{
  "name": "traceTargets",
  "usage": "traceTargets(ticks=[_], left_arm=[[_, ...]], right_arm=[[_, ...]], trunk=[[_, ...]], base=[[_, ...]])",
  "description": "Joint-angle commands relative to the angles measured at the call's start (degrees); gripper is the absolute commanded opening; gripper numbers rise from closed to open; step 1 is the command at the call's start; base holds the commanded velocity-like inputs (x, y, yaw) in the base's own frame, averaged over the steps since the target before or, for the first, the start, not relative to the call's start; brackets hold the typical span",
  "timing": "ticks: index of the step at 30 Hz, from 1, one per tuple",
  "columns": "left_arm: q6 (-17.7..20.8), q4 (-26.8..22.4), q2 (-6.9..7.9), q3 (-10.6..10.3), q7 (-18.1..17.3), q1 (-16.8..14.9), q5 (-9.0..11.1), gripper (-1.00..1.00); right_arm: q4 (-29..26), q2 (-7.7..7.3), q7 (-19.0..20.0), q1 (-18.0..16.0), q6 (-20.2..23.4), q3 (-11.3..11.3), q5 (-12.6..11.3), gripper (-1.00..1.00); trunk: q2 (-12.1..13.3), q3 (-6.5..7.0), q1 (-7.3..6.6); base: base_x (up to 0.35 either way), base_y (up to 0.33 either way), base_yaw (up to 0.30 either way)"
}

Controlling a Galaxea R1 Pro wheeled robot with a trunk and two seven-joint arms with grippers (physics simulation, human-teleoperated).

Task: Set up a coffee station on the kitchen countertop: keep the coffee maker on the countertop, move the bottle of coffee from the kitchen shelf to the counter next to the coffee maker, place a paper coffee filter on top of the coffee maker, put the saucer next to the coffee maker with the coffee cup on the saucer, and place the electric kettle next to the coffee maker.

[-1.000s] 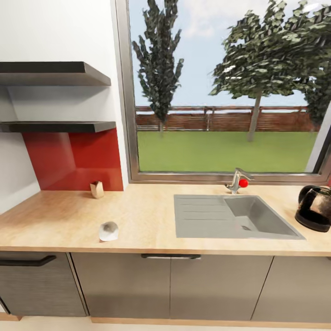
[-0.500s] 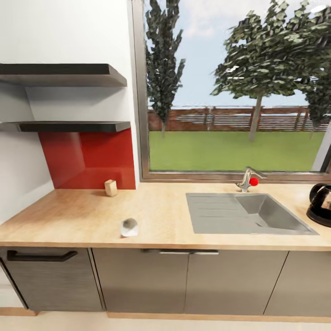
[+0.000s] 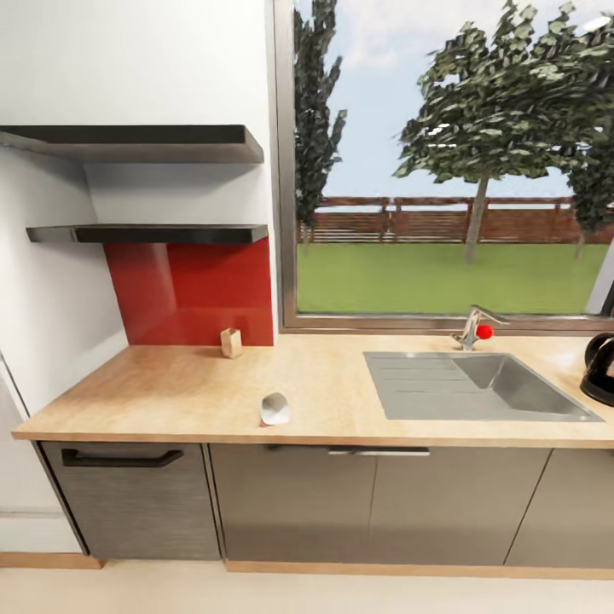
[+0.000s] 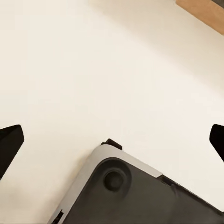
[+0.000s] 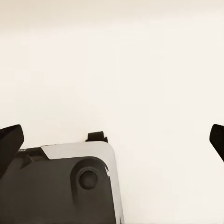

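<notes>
Currently you're in transit: both grippers gape empty over pale floor. Next, approach the light wooden countertop [image 3: 170,388]; black glossy electric kettle [image 3: 599,368] sits beyond the grey sink [image 3: 477,388].

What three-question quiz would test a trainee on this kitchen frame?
1. True or false: the white paper filter lies near the counter's front edge.
2. What stands at the back against the red splashback: A) a small tan block, B) a saucer, C) a bottle?
3. Fill in: the black kettle stands to the ____ of the sink.

Key: 1 true; 2 A; 3 right.
</notes>
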Motion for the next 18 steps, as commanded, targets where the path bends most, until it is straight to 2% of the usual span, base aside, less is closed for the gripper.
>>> traceTargets(ticks=[1, 8, 18], left_arm=[[-0.1, 0.0, 0.04, -0.4, -0.2, 0.0, 0.6, 1.00], [0.0, 0.0, 0.04, -0.4, -0.2, 0.0, 0.8, 1.00], [0.0, 0.0, 0.04, -0.3, -0.2, 0.0, 0.9, 1.00]], right_arm=[[0.2, 0.00, 0.2, -0.1, -0.4, 0.3, -0.6, 1.00], [0.2, -0.08, 0.2, -0.1, -1.0, 0.3, -0.6, 1.00], [0.2, -0.07, 0.2, -0.1, -1.1, 0.3, -0.7, 1.00]], trunk=[[0.0, 0.00, 0.02], [0.0, 0.00, 0.02], [0.0, 0.00, 0.02]], base=[[-0.023, 0.330, 0.000], [0.055, 0.337, 0.000], [0.162, 0.326, 0.000]])
